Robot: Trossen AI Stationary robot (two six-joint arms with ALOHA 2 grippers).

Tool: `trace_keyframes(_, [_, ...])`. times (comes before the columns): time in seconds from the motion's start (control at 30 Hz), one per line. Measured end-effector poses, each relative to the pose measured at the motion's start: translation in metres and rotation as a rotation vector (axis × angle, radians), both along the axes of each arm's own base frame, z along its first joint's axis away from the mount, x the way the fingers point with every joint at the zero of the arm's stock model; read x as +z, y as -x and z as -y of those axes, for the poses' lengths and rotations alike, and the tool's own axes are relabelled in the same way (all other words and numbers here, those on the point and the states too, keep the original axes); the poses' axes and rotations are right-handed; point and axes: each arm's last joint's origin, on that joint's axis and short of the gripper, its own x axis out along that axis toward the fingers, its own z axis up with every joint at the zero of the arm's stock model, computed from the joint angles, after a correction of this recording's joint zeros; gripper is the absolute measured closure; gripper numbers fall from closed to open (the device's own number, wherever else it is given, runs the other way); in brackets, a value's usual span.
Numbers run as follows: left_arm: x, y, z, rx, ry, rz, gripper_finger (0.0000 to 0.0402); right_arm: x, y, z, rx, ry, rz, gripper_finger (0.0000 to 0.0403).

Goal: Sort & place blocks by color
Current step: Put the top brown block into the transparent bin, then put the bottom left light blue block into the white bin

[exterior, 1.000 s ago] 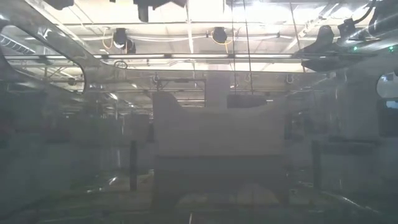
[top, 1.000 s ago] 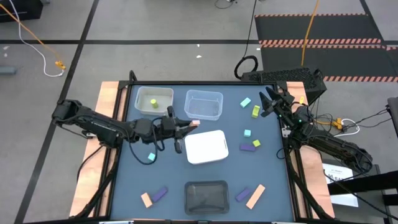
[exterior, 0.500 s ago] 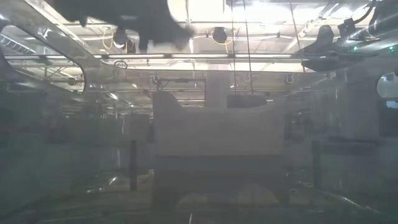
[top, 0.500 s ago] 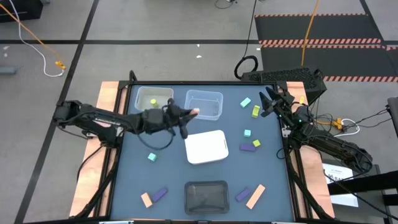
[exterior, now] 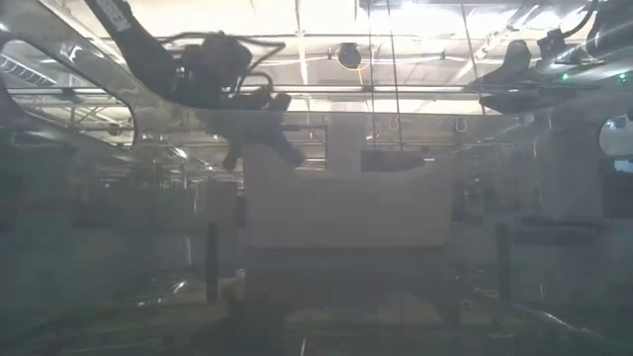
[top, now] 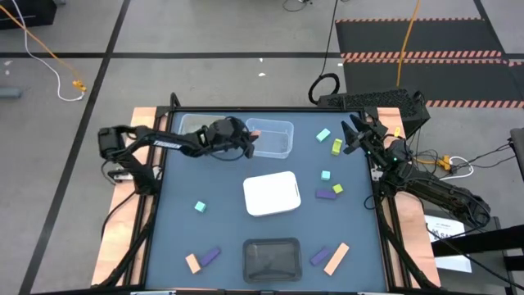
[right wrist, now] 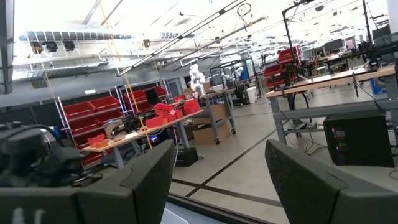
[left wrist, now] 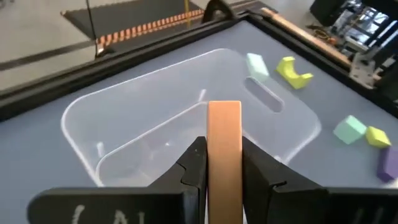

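- Left gripper (left wrist: 224, 163) pinches a peach-orange bar (left wrist: 224, 149) above the clear tray (left wrist: 124, 134).
- Right gripper (top: 354, 131), jaws spread, waits well right of that tray.

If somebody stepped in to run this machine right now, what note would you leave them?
Left gripper: shut on a peach block, held over the clear tray, which looks empty.
Right gripper: open, empty, parked at the table's right edge.
Done: one yellow-green block sits in the other clear tray.
Left: release the peach block, then sort the loose ones, such as the teal block, purple block and peach bar. White tray and dark tray look unused.
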Motion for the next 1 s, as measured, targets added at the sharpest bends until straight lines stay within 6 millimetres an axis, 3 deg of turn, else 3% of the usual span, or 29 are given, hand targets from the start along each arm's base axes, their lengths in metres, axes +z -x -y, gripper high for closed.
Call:
trace_keyframes(0.23, [-0.016,0.000,-0.009,0.009,0.045,-0.036,0.0322,0.000,0.000,0.000,0.000,-0.001,0.000,0.0156])
trace_keyframes(0.7, [-0.009,-0.005,-0.006,-0.031,-0.003,0.022,0.0303,0.000,0.000,0.000,0.000,0.000,0.000,0.0156])
trace_keyframes(0.83, [0.012,-0.006,0.009,-0.146,-0.043,0.087,0.0303,0.000,0.000,0.000,0.000,0.000,0.000,0.0156])
trace_keyframes(1.0, [0.031,0.001,0.053,-0.299,-0.108,-0.017,0.0302,0.000,0.000,0.000,0.001,-0.002,-0.002,0.0156])
